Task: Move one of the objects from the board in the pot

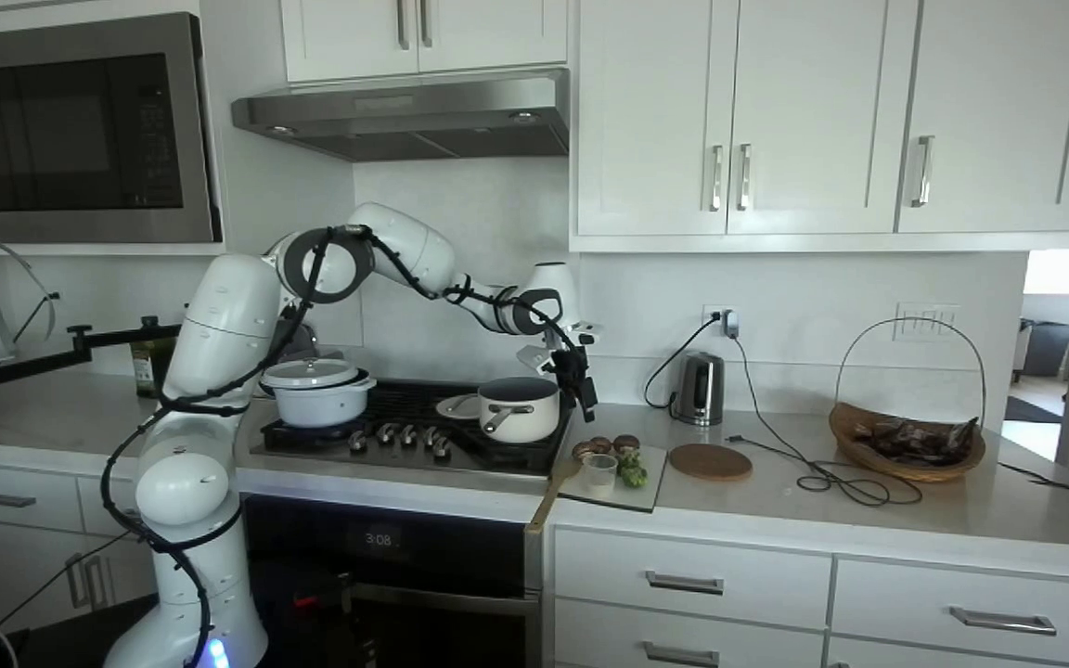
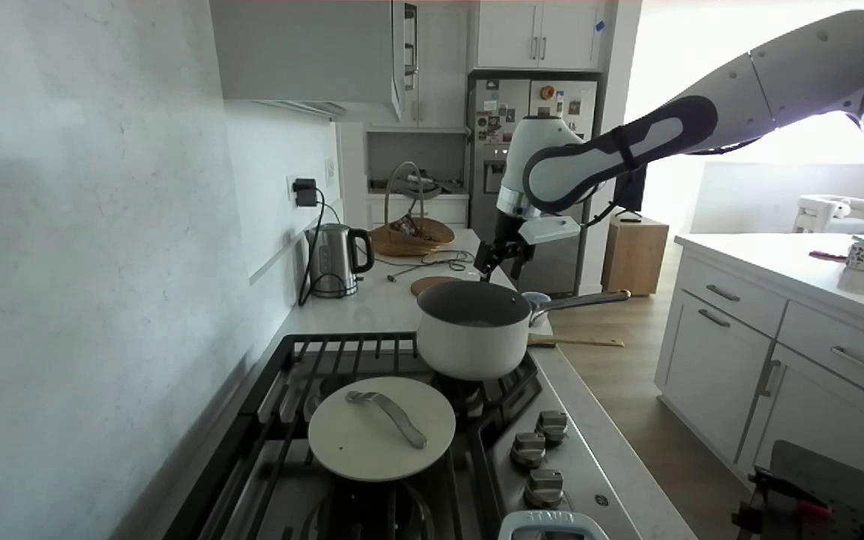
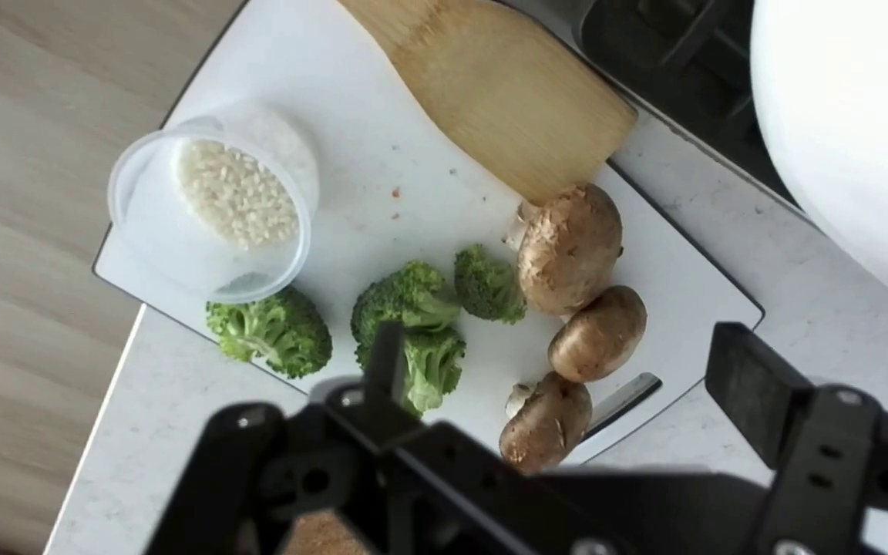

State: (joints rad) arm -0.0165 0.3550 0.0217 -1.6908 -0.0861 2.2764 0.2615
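in an exterior view, we see the end effector [image 1: 583,404] above the board [image 1: 656,469]. in an exterior view, the pot [image 2: 472,349] hides most of that board. in the wrist view, spread fingers [image 3: 754,393] frame mushrooms [image 3: 573,248] on the board below, their row running crosswise between them; one finger partly covers the middle broccoli [image 3: 407,296].

I count 3 mushrooms [image 3: 573,250], 3 or 4 broccoli florets [image 3: 278,339] (overlapping, can't tell which), 1 rice cup [image 3: 166,231], 1 board [image 3: 351,200], 1 wooden spatula [image 3: 502,96], 2 pots [image 2: 469,349], 2 lids [image 2: 364,444], 1 kettle [image 1: 703,390], 1 round brown mat [image 1: 711,462], 1 basket [image 2: 417,245].
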